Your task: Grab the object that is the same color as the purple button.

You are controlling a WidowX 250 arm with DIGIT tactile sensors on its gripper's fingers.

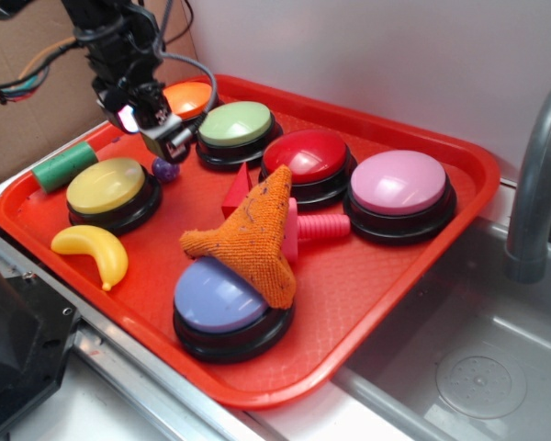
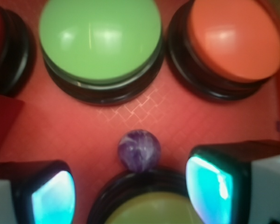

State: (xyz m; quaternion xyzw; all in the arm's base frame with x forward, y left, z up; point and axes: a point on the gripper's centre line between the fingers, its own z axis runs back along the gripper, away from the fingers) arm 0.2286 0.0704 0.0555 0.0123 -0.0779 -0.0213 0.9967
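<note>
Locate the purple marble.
In the exterior view the purple marble sits on the tray's left side, against the yellow button, below the gripper.

Orange cloth draped over blue button; yellow banana, green cylinder on red tray

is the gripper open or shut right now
Open: in the wrist view the gripper has its fingers spread apart, with the purple ball loose between them.

Arm: black, reaches down from the upper left of the exterior view, cables trailing behind it.
Pincer: points downward, low over the surface.
Fingers: 2, spread apart, pads empty, 1 at each lower corner of the wrist view.
</note>
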